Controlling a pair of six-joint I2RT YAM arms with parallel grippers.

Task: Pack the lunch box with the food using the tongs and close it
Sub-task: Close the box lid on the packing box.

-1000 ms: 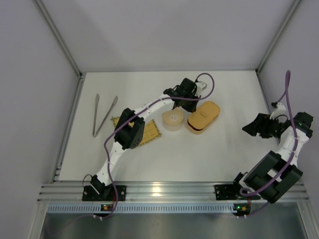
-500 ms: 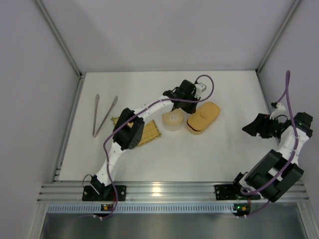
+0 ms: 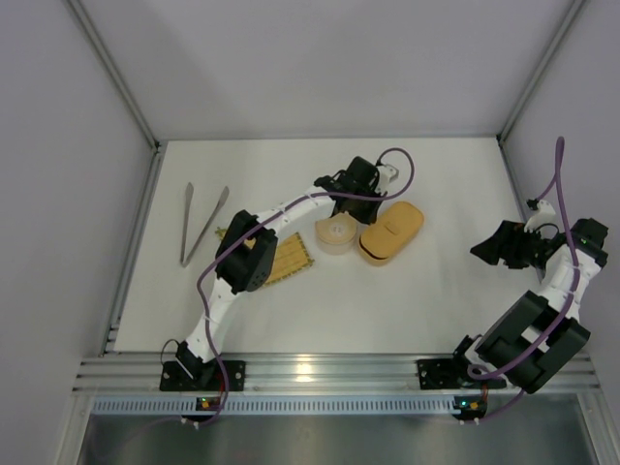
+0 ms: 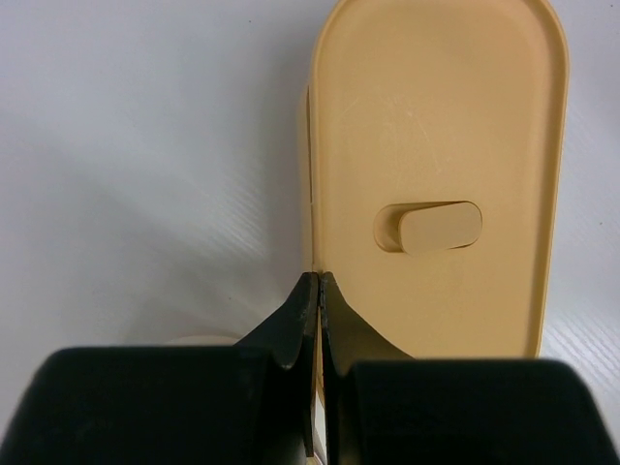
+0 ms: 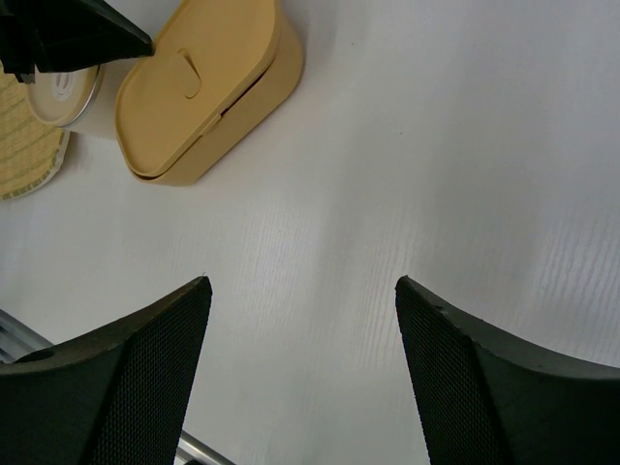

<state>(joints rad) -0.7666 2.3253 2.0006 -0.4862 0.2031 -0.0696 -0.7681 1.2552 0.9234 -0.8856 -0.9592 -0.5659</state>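
Observation:
The tan-orange lunch box [image 3: 391, 231] lies at mid table with its lid [image 4: 436, 145] resting on top, sitting a little askew. The lid has an oval centre mark [image 4: 429, 226]. My left gripper [image 4: 319, 278] is shut on the lid's left edge. The silver tongs [image 3: 201, 225] lie free on the table at the far left. My right gripper [image 5: 302, 283] hangs open over bare table at the right, far from the box [image 5: 262, 82]. No food shows in any view.
A round cream disc-shaped thing [image 3: 334, 234] sits just left of the box, touching the woven yellow mat [image 3: 286, 257], which the left arm partly covers. Grey walls enclose the table on three sides. An aluminium rail [image 3: 329, 373] runs along the near edge.
The left gripper has shifted slightly left and toward me, and the lunch box has slid and turned a little with it. The right arm has not moved.

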